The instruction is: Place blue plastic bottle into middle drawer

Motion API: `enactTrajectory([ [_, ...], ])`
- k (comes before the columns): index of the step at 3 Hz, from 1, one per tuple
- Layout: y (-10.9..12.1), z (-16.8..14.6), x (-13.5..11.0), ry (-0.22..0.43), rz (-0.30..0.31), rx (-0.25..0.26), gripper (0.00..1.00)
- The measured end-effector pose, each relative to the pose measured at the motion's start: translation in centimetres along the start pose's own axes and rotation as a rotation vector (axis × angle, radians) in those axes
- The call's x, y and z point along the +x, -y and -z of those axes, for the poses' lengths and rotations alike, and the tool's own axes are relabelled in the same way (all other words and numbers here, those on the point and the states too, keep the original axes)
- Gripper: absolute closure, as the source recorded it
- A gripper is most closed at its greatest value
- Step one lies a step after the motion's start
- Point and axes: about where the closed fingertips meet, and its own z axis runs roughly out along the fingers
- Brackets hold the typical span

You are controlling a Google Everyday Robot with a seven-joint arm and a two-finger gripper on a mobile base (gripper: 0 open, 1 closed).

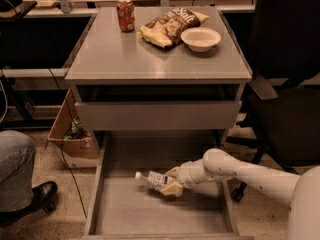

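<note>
The blue plastic bottle (153,179), clear with a white cap and a pale label, lies on its side with the cap pointing left, inside the pulled-out middle drawer (120,211). My gripper (172,182) reaches in from the right on a white arm and is opening around the bottle's right end, low over the drawer floor, towards the drawer's back middle. Whether the bottle touches the floor I cannot tell.
Above is a shallower drawer with a plain grey front (157,115). On the cabinet top stand an orange-red soda can (125,14), a chip bag (170,26) and a white bowl (201,38). A person's leg and shoe (25,184) are at left, a cardboard box (70,134) behind, a black chair (290,104) at right.
</note>
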Motion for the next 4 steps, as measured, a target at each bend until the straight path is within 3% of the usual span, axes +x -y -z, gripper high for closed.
enactTrajectory([
  [3,0.2,-0.9,1.3,-0.046,-0.004,0.032,0.0],
  [4,0.3,0.2,1.6,-0.057,-0.002,0.048,0.0],
])
